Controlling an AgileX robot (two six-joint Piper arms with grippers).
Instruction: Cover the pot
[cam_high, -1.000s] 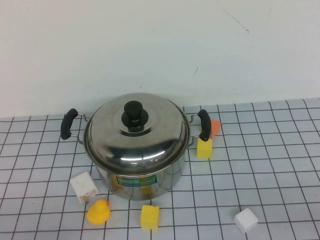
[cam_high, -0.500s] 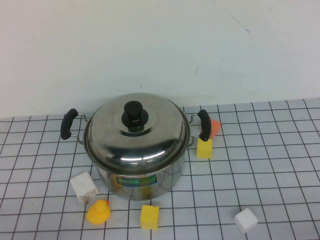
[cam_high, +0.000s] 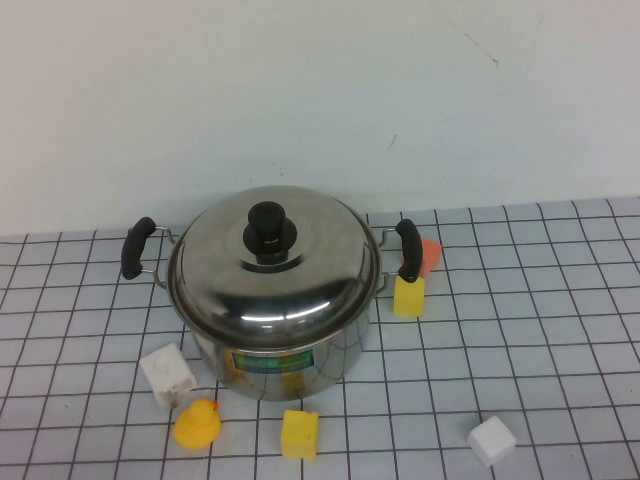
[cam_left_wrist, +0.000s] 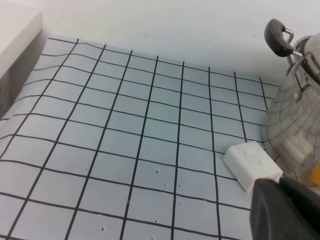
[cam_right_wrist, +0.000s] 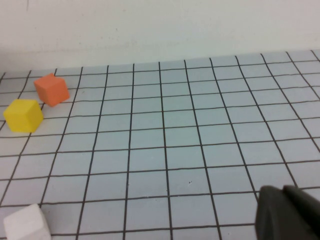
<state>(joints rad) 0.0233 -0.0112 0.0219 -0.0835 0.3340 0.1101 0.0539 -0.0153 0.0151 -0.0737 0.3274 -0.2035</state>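
Note:
The steel pot (cam_high: 290, 352) stands on the gridded mat, with black side handles (cam_high: 137, 248) and a green-blue label on its wall. The domed steel lid (cam_high: 275, 285) with a black knob (cam_high: 266, 228) sits on its rim. Neither gripper shows in the high view. My left gripper (cam_left_wrist: 279, 181) is shut and empty, held well above the mat short of a white block (cam_left_wrist: 251, 167), with the pot's wall (cam_left_wrist: 292, 125) and one handle (cam_left_wrist: 277, 37) close by. My right gripper (cam_right_wrist: 283, 189) is shut and empty over bare mat, away from the pot.
Around the pot lie a white block (cam_high: 168, 373), a yellow duck (cam_high: 197, 423), two yellow cubes (cam_high: 300, 434) (cam_high: 408, 296), an orange cube (cam_high: 431, 255) and a white cube (cam_high: 491, 440). The right wrist view shows the orange (cam_right_wrist: 51, 89), yellow (cam_right_wrist: 23, 115) and white (cam_right_wrist: 25, 225) cubes.

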